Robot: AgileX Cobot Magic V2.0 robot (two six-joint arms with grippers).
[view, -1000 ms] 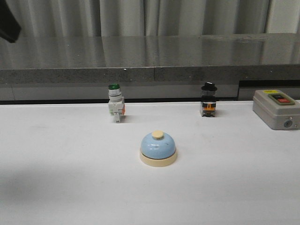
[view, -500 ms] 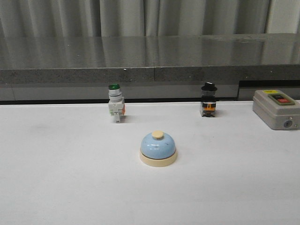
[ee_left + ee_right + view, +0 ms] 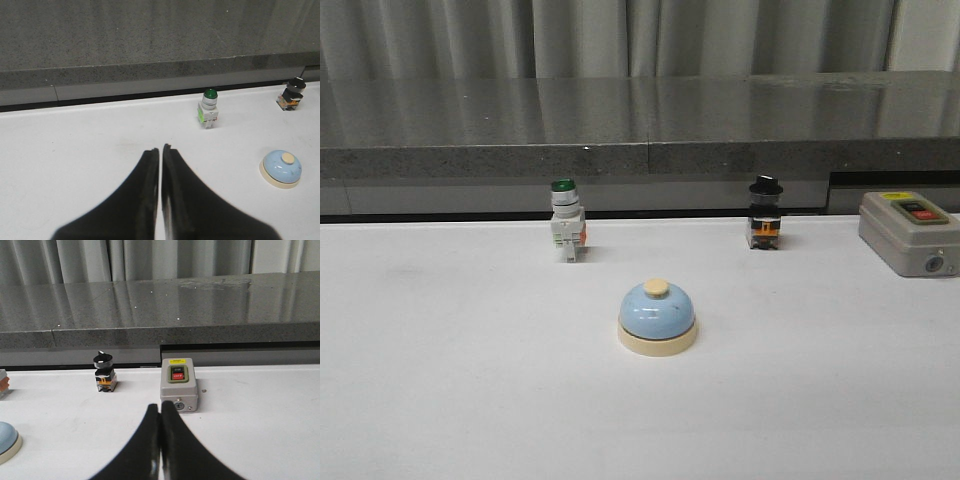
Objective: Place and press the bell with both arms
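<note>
The light-blue bell with its cream base and cream button stands upright in the middle of the white table. It also shows in the left wrist view and at the edge of the right wrist view. Neither arm shows in the front view. My left gripper is shut and empty, well away from the bell. My right gripper is shut and empty, its tips in front of the grey switch box.
A green-capped white push-button switch stands behind the bell to the left, a black-knobbed switch to the right. A grey ON/OFF switch box sits at the far right. A dark stone ledge runs along the table's back.
A dark arm part at the top left corner of the front view a second ago has left the view. The bell and switches have not moved.
</note>
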